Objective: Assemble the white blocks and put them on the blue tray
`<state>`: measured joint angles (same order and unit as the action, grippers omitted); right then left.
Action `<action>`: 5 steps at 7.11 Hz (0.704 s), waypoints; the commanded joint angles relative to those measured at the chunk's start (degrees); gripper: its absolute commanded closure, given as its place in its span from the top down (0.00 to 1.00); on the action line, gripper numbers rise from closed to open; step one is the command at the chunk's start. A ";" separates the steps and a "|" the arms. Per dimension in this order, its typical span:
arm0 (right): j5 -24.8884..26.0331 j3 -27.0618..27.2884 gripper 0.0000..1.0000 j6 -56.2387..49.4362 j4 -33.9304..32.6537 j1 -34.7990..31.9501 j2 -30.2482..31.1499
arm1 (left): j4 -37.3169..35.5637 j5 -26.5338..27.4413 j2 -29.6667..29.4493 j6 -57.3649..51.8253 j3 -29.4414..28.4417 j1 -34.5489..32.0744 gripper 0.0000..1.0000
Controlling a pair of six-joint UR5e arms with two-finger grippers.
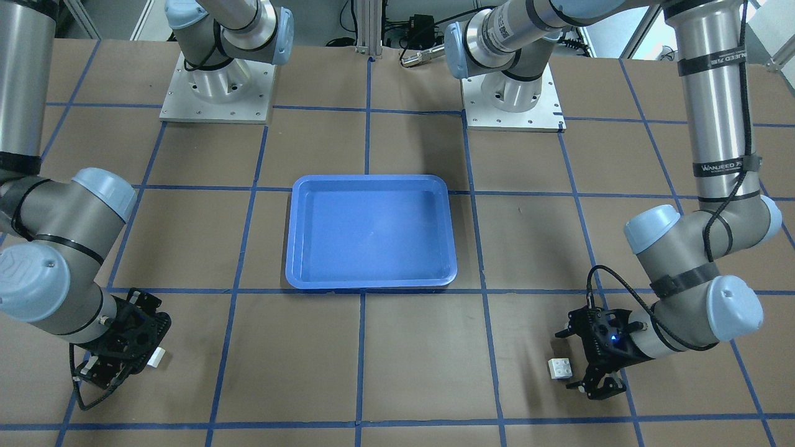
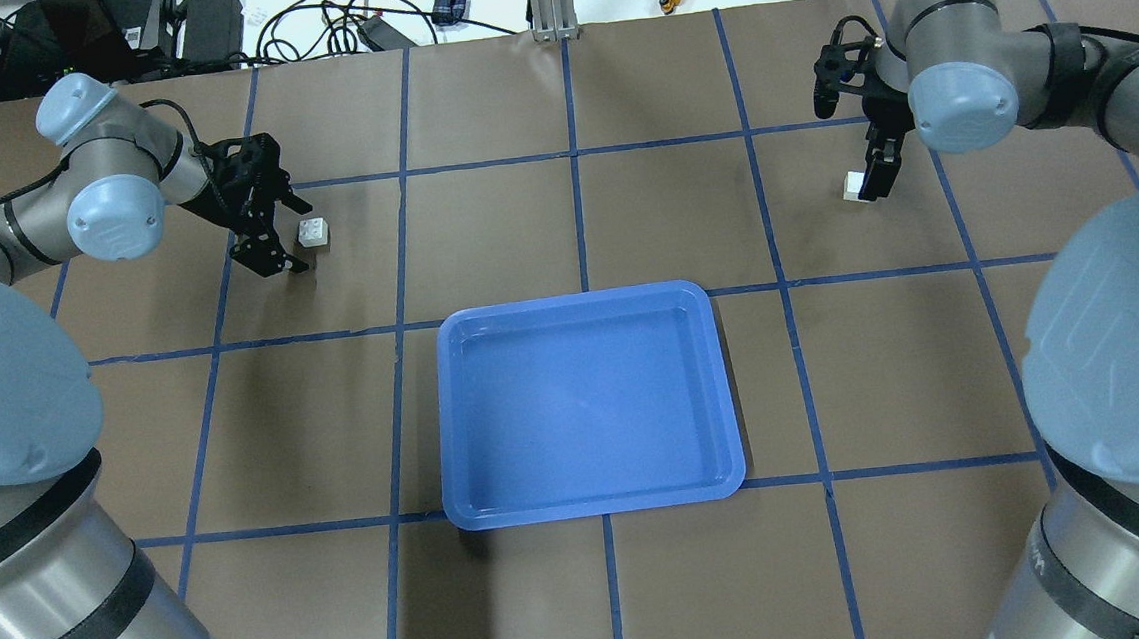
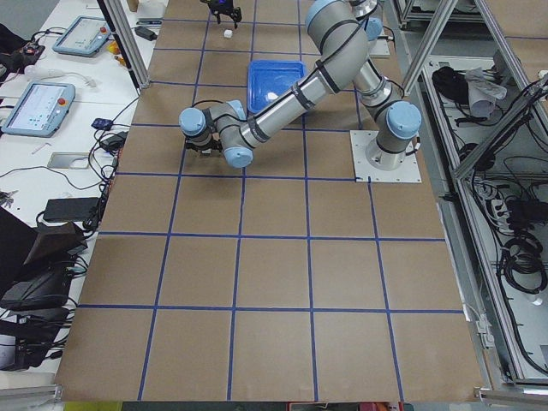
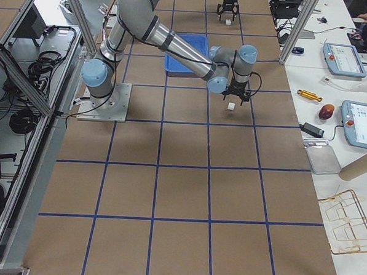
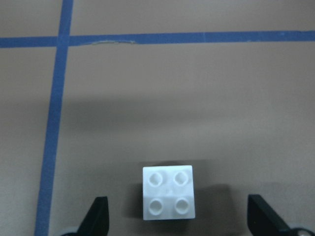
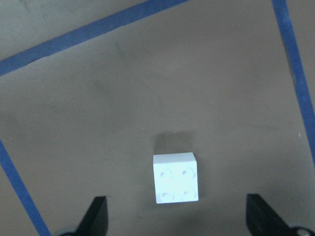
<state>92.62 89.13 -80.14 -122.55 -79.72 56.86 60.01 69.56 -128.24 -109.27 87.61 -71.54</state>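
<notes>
Far across the table (image 2: pixel 648 575) from the robot, one to each side, the two white blocks sit studs-up on the brown paper. The left block (image 5: pixel 168 192) lies under the left gripper (image 2: pixel 279 235) and the right block (image 6: pixel 176 184) under the right gripper (image 6: pixel 179 219). Both are well apart from the blue tray (image 2: pixel 586 409), which lies bare in the middle, nearer the robot. Each gripper has its fingers spread wide. In the wrist views a block lies between the two tips with clear gaps on either side, so neither tool is touching anything yet. Each block looks like hard moulded plastic, so I judge it light, stiff and unlikely to deform or break under a firm pinch. The smooth flat walls may be a little slippery, and so small a piece could twist or skid if the pads close off-centre. The best hold seems to be on two opposite side walls, low and centred, square to the faces. That keeps the four studs on top and the hollow underside free for mating. Both blocks appear roughly aligned with their jaws, so little wrist rotation should be needed. Joining them probably calls for a straight, aligned push — a tilted press could pop one block out of its grip.
</notes>
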 commanded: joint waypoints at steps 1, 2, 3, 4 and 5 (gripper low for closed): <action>0.01 -0.09 0.99 -0.01 0.91 0.00 -1.31 | -0.24 0.23 0.01 -0.16 0.02 -0.01 0.77; 0.01 -0.09 0.97 -0.01 0.91 0.00 -1.92 | -0.42 0.23 0.01 -0.16 0.02 -0.01 0.70; 0.10 -0.09 0.96 -0.10 0.91 0.00 -2.37 | -0.68 0.23 -0.42 0.02 0.02 -0.01 0.64; 0.19 -0.18 0.96 -0.10 1.08 0.00 -2.98 | -0.77 0.23 -0.52 -0.07 0.02 -0.01 0.49; 0.28 -0.18 0.85 -0.10 1.08 0.00 -3.07 | -0.77 0.23 -0.52 -0.07 0.02 -0.01 0.45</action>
<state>92.79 88.98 -80.23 -121.53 -79.72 54.15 59.31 69.78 -128.65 -109.32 87.62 -71.54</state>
